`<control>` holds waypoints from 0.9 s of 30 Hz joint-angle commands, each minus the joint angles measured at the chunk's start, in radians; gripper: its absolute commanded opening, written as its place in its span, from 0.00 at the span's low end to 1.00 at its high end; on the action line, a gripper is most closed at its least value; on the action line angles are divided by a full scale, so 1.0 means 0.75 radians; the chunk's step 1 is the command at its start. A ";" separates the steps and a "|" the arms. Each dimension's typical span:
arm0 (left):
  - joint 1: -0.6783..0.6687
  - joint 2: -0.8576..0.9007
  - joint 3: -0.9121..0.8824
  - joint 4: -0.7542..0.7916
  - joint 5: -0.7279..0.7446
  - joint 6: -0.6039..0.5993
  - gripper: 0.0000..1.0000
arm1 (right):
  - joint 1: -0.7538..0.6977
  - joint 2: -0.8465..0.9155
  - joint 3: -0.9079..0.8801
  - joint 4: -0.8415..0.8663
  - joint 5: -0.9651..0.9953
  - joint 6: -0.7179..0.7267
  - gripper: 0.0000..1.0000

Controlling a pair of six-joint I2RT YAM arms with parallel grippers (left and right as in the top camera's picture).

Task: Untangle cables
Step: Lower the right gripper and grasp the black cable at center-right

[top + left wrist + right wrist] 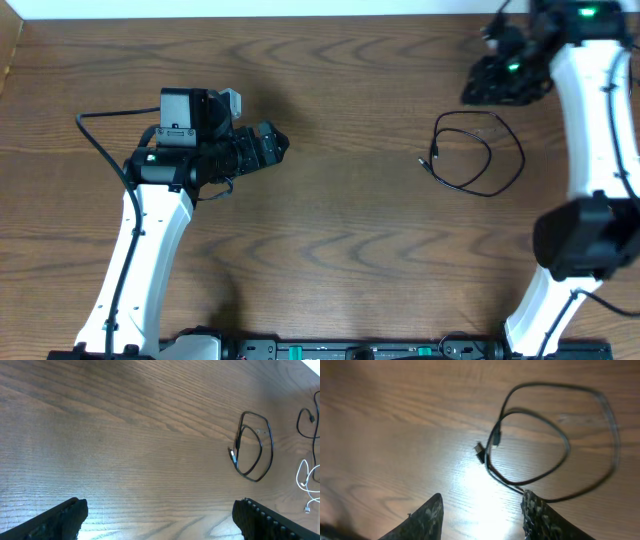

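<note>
The black cable lies in a loose double loop on the wooden table, right of centre, with a plug end at its left. My right gripper hovers just behind it. In the right wrist view this gripper is open over bare wood, and the black cable runs past its right fingertip. My left gripper is far to the left, pointing towards the cable. It stands wide open and empty. The left wrist view shows the black cable and, at the right edge, part of the white cable.
The right arm stretches along the table's right side, close to the black loop, and covers the spot where the white cord lies in the overhead view. A thin dark wire shows at the far right of the left wrist view.
</note>
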 commanded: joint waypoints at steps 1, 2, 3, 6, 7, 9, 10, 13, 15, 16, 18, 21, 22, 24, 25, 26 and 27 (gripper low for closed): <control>0.005 0.003 -0.013 -0.001 -0.017 0.012 0.98 | 0.054 0.084 -0.012 -0.003 0.034 -0.027 0.46; 0.005 0.003 -0.012 -0.001 -0.017 0.012 0.98 | 0.067 0.103 -0.014 -0.003 0.035 -0.016 0.45; 0.005 0.003 -0.012 -0.001 -0.017 0.012 0.98 | 0.079 0.125 -0.016 -0.003 0.038 0.002 0.44; 0.005 0.003 -0.012 -0.001 -0.017 0.012 0.98 | 0.117 0.173 -0.032 -0.003 0.073 0.037 0.41; 0.005 0.003 -0.012 -0.001 -0.017 0.012 0.98 | 0.130 0.185 -0.042 -0.001 0.101 0.063 0.41; 0.005 0.003 -0.012 -0.001 -0.017 0.012 0.98 | 0.160 0.212 -0.070 0.003 0.195 0.144 0.41; 0.005 0.003 -0.013 -0.001 -0.017 0.012 0.98 | 0.170 0.216 -0.084 0.007 0.223 0.172 0.41; 0.005 0.003 -0.012 -0.001 -0.017 0.012 0.98 | 0.198 0.224 -0.161 0.064 0.268 0.240 0.41; 0.005 0.003 -0.012 -0.001 -0.017 0.012 0.98 | 0.212 0.224 -0.232 0.115 0.275 0.296 0.42; 0.005 0.003 -0.013 -0.001 -0.017 0.012 0.98 | 0.213 0.224 -0.247 0.125 0.274 0.304 0.41; 0.005 0.003 -0.012 -0.001 -0.017 0.012 0.98 | 0.214 0.224 -0.297 0.156 0.272 0.327 0.41; 0.005 0.003 -0.013 -0.001 -0.017 0.012 0.98 | 0.215 0.224 -0.372 0.204 0.259 0.335 0.41; 0.005 0.003 -0.012 -0.001 -0.017 0.012 0.98 | 0.217 0.224 -0.400 0.222 0.256 0.335 0.41; 0.005 0.003 -0.012 -0.001 -0.017 0.012 0.98 | 0.225 0.224 -0.441 0.257 0.250 0.335 0.41; 0.005 0.003 -0.013 -0.001 -0.017 0.012 0.98 | 0.232 0.224 -0.463 0.278 0.239 0.336 0.40; 0.005 0.003 -0.012 -0.001 -0.017 0.012 0.98 | 0.241 0.224 -0.486 0.303 0.235 0.337 0.40; 0.005 0.003 -0.012 -0.001 -0.017 0.012 0.98 | 0.250 0.224 -0.513 0.336 0.237 0.350 0.39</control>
